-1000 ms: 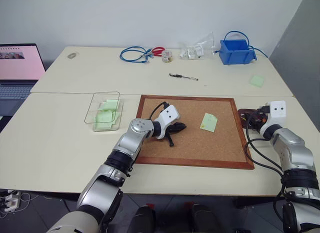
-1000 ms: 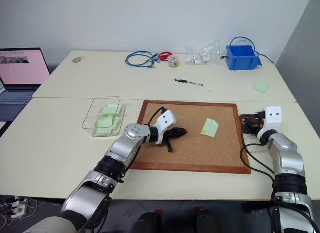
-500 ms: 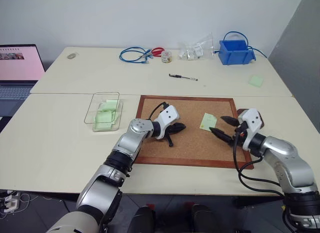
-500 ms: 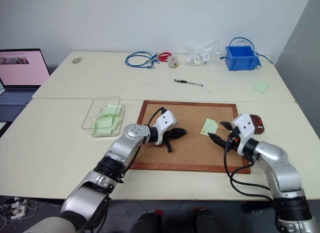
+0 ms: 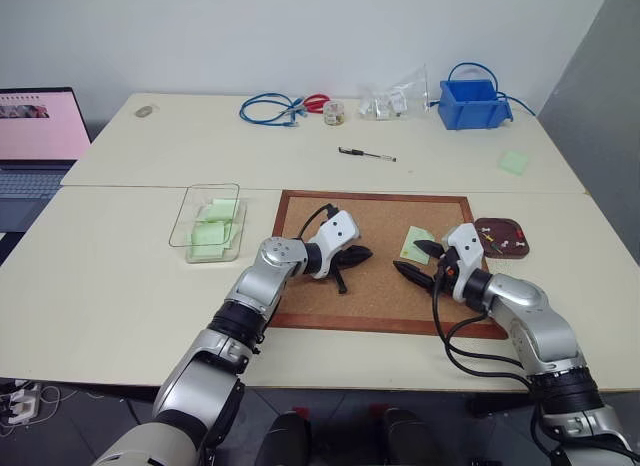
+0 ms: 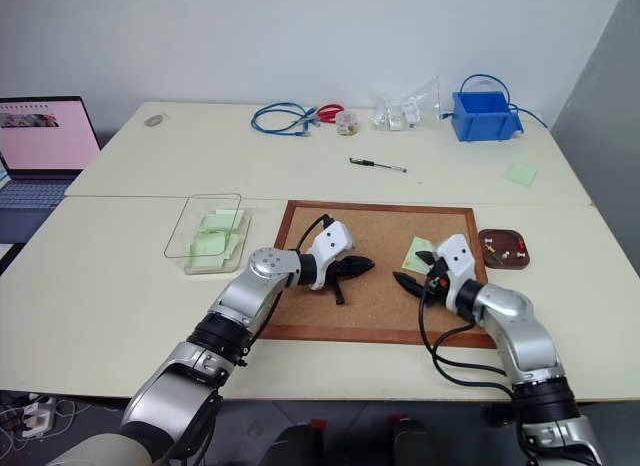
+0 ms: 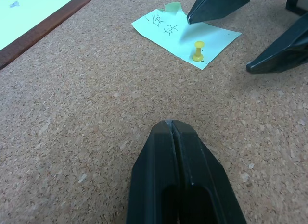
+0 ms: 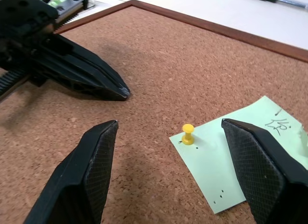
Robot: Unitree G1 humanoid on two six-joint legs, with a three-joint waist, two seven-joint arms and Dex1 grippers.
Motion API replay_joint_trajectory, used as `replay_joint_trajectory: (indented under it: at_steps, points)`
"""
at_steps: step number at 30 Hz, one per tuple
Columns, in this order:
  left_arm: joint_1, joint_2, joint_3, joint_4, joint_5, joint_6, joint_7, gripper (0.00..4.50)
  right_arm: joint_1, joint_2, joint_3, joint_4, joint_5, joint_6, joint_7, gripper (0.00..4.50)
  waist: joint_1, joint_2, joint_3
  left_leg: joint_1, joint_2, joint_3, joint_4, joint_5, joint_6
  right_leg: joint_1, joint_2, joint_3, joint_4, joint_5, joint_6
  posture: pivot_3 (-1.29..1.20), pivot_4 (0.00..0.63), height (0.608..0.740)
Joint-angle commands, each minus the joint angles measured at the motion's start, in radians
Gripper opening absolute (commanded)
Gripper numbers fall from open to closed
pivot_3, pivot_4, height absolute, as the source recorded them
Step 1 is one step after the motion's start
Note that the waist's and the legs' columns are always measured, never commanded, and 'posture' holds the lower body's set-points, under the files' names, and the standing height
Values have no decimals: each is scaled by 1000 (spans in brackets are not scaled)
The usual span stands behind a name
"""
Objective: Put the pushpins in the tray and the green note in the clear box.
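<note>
Right fingers [image 8: 101, 152] now flanking pushpin [image 8: 187, 134]

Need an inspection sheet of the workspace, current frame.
Surface: two cream tables; framed cork board on the near one.
Job's things: pale green note pinned to the board by a yellow pushpin; dark brown tray holds pins; clear plastic box holds green notes.
Clutter: black pen, blue bin, plastic bags, green sticky pad.
Grippers: left gripper shut, empty; right gripper open, jaws either side of the pushpin.
Cables: blue cable.
Surroundings: laptop at left.
</note>
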Motion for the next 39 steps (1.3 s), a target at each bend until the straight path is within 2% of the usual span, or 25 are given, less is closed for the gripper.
replay_joint_trajectory:
  at_steps: [1, 2, 16, 24, 32, 39]
  points:
    - [32, 9, -31, 23, 40, 19, -7, 0, -35, 10, -25, 27, 8, -28, 12, 3288, 0, 0, 0, 0, 0, 0, 0, 0, 0, 0, 0, 0, 0, 0, 0, 0, 150, 740]
    - [32, 9, -31, 23, 40, 18, -7, 0, -38, 10, -22, 35, 5, -33, 18, 3187, 0, 0, 0, 0, 0, 0, 0, 0, 0, 0, 0, 0, 0, 0, 0, 0, 150, 740]
    - [38, 11, -31, 13, 44, 12, 2, 0, -72, 28, -24, 98, -3, -66, 22, 71, 0, 0, 0, 0, 0, 0, 0, 0, 0, 0, 0, 0, 0, 0, 0, 0, 150, 740]
    - [39, 6, -32, 8, 44, 15, -1, 0, -55, 14, -33, 55, -4, -57, 10, 71, -1, 0, 0, 0, 0, 0, 0, 0, 0, 0, 0, 0, 0, 0, 0, 0, 150, 740]
    - [43, 6, -31, 12, 47, 12, 3, 0, -63, -41, -134, -195, 132, 142, -15, 71, 2, 0, 0, -3, 0, 0, 0, 0, 0, -2, -1, 0, 0, 0, 0, 0, 150, 740]
    - [42, 0, -36, 21, 54, -11, 9, 0, -61, -52, -150, -243, 152, 205, -37, 71, 1, 0, 0, -2, 0, -1, 0, 0, 0, -1, -1, 0, 0, 0, 0, 0, 150, 740]
